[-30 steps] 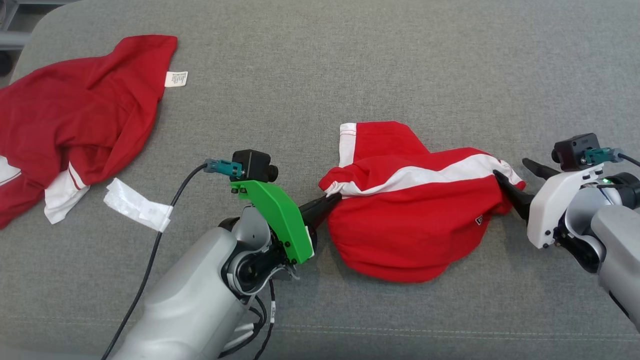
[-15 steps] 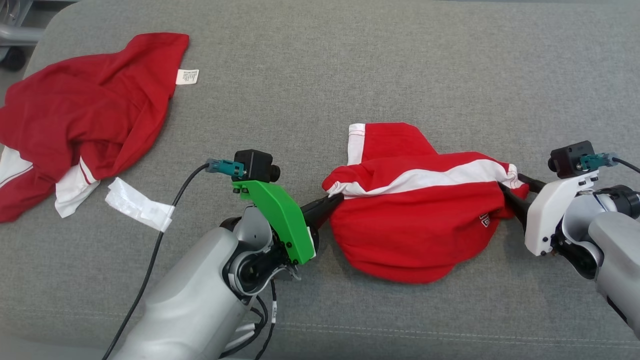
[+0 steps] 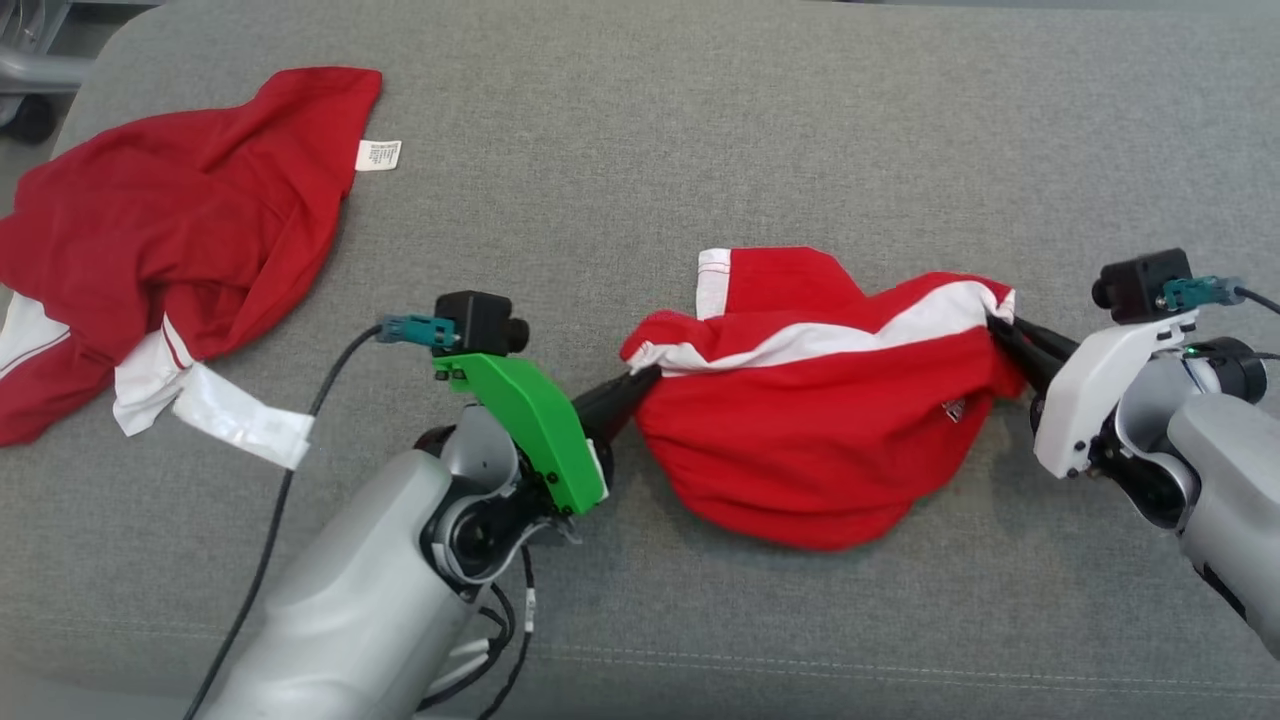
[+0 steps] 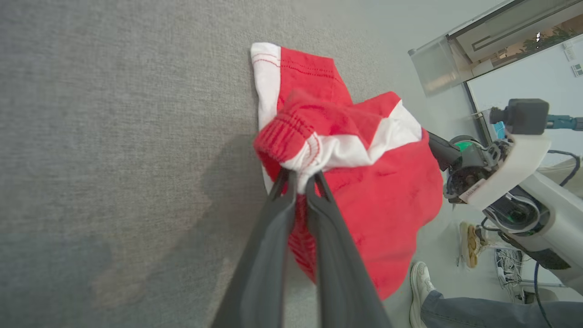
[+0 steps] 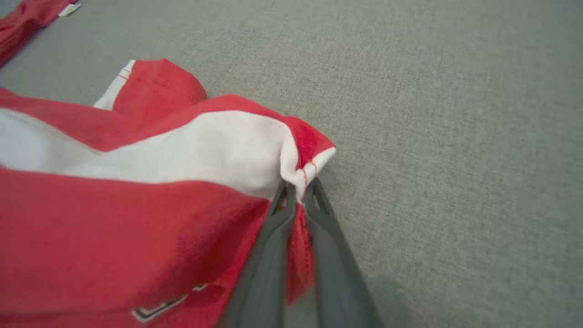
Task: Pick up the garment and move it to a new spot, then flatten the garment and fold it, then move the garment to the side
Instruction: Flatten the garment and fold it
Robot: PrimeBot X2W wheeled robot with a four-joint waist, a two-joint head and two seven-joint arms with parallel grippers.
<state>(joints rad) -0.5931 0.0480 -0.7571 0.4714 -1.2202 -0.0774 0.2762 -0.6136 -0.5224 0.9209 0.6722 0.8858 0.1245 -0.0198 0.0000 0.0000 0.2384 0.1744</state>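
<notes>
Holding the red garment [image 3: 800,440] at both ends, the two tools are each pinched shut on cloth. The left tool [image 3: 640,378] grips the striped hem at its left end. The right tool [image 3: 1000,325] grips the white stripe at its right end. The garment lies bunched near the middle of the gray counter [image 3: 700,120]. Its long side runs left to right between the tools. It lies slack between them, so both arms likely need to lift together.
</notes>
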